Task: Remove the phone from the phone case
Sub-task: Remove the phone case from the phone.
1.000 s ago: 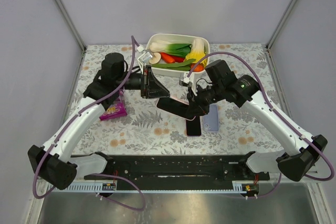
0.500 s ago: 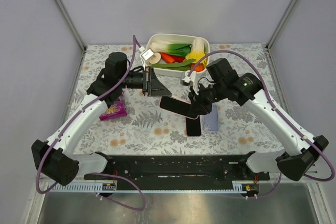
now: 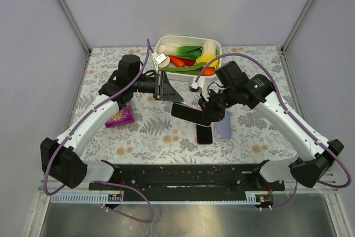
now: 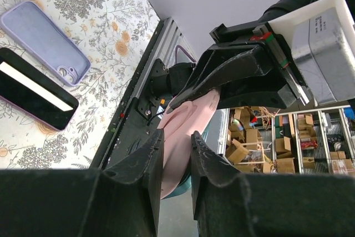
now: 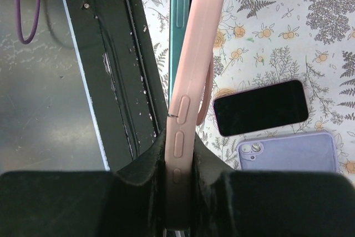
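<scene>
Left gripper swung nearer the white tub, pinching the phone case before it, right gripper clamped on the case, teal phone edge showing

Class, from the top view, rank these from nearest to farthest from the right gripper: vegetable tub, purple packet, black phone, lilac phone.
1. The black phone and lilac phone, side by side on the near side of the right gripper: too close to call.
2. The vegetable tub, beyond it at the far edge.
3. The purple packet, far over on the left.
</scene>
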